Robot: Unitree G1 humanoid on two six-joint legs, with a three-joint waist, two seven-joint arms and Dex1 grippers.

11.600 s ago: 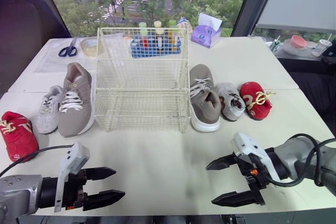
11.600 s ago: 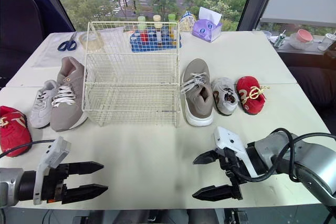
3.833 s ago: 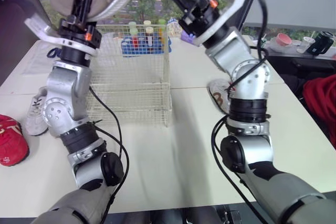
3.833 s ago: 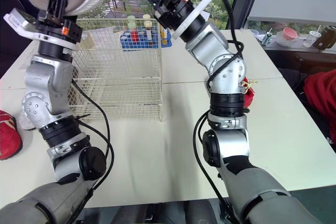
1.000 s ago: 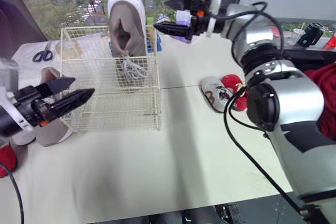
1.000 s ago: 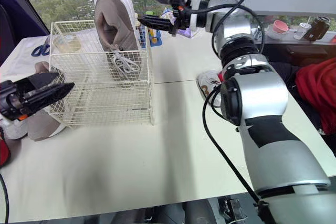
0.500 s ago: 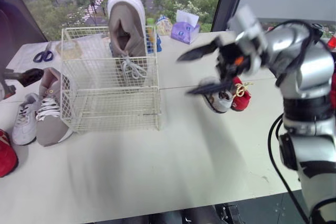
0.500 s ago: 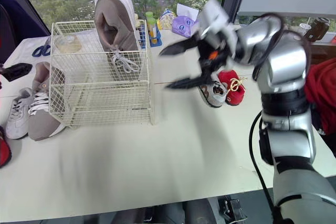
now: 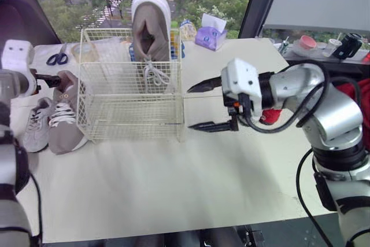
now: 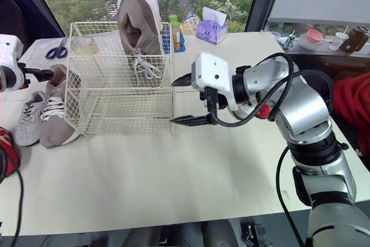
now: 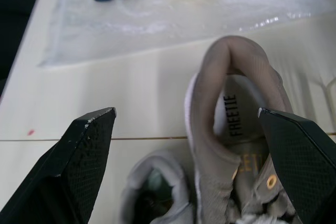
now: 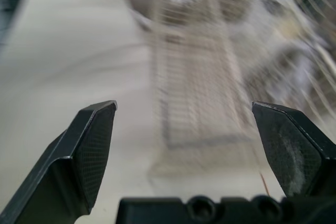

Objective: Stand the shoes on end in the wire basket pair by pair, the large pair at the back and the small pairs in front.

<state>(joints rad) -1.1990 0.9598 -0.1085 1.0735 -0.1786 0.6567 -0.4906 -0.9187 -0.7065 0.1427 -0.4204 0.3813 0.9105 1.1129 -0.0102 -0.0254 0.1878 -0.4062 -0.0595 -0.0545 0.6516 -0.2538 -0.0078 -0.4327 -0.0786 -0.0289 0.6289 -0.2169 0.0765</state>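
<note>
One large taupe shoe (image 9: 151, 33) stood on end in the wire basket (image 9: 130, 121), at the far right corner, heel up and laces hanging down inside the mesh. Its mate (image 9: 65, 120) lay flat on the table just left of the basket, with a small white shoe (image 9: 36, 128) beside it on the left and a small red shoe (image 10: 6, 150) at the near left edge. The left gripper (image 11: 185, 111) hovered over the heel of the flat taupe shoe, fingers spread wide and touching nothing. The right gripper (image 9: 190, 108) hung just right of the basket's near right corner, pointing at it, jaws wide apart and empty. Behind that arm another small red shoe (image 9: 270, 117) was partly hidden. Scissors (image 9: 56, 58) lay far left, a tissue box (image 9: 210, 34) far right.
</note>
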